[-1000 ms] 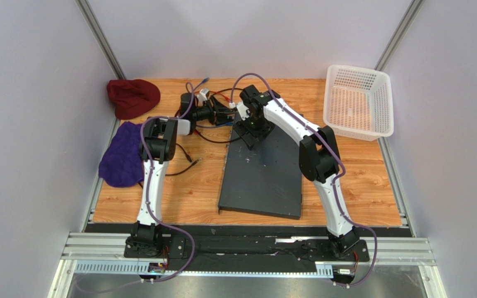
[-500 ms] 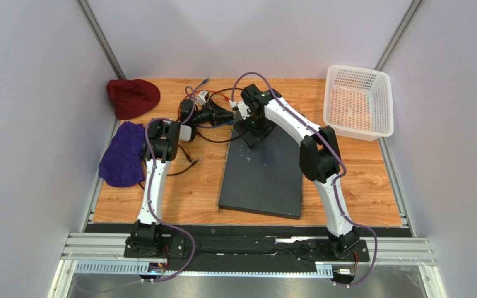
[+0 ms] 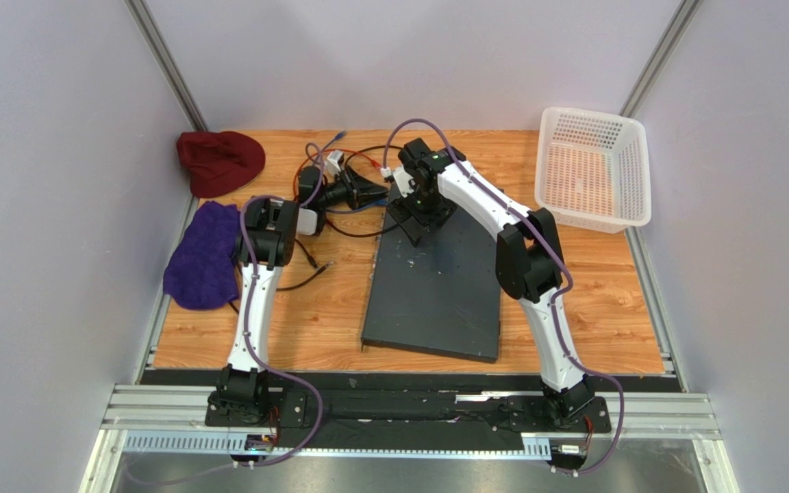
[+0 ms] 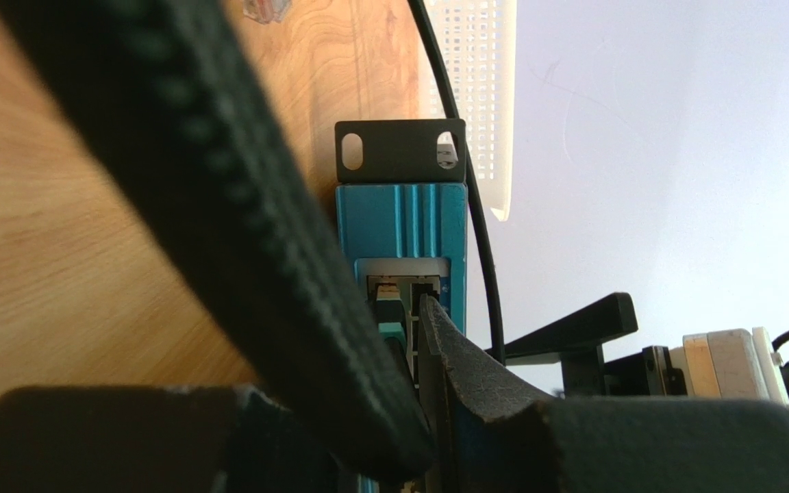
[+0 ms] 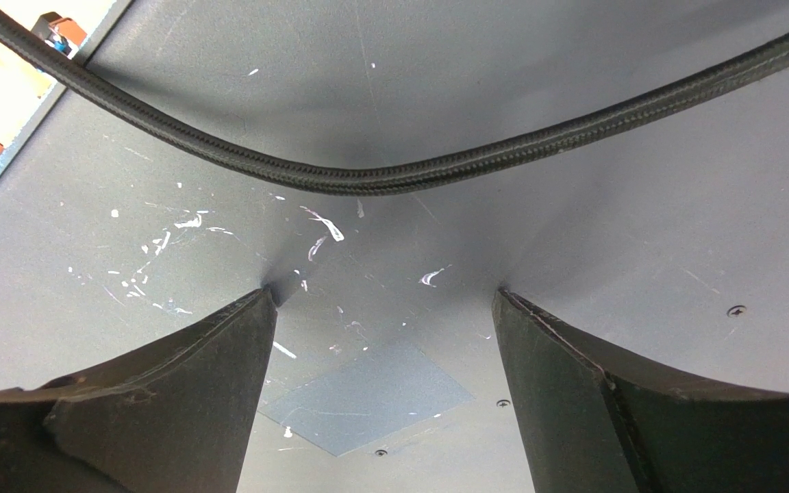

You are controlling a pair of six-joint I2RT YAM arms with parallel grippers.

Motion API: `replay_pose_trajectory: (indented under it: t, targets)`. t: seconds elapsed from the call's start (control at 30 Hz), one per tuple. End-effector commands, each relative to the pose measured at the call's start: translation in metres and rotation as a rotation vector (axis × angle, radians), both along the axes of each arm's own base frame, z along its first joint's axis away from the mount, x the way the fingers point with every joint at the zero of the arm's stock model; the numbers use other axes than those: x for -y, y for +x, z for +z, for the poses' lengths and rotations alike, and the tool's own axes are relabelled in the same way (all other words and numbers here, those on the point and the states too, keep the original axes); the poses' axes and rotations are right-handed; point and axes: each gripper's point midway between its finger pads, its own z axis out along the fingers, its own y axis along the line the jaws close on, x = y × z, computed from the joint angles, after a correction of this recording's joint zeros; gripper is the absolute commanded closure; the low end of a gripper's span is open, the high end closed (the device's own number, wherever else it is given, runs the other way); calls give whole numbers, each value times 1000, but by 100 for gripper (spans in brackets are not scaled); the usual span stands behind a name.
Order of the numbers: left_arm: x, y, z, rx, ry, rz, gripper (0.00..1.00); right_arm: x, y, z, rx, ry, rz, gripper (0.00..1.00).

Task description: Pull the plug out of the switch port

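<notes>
Touching switch (image 5: 532,205) | right fingers (image 5: 162,401) spread | left fingers (image 4: 471,380) flank plug (image 4: 389,306), grip unclear

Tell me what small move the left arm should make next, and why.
Probably close the left pincer firmly on the plug before pulling. It sits right at the plug in the port of the switch, but a firm grip isn't evident. The right pincer, open, presses on the switch top.

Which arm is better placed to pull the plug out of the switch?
Left. The left gripper is at the switch's port face, fingers flanking the plug. The right gripper rests open on the switch's top, away from the plug.
</notes>
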Motion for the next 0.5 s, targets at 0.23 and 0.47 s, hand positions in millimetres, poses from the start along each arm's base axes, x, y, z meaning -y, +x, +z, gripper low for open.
replay_pose_trajectory:
  t: [0.23,0.47]
  targets:
    - [23,-37,21,50,165,-315,100,-15,-1,-31,-35,20,29,14]
    - [19,-65,17,74,59,-369,100,-16,1,-30,-29,23,31,14]
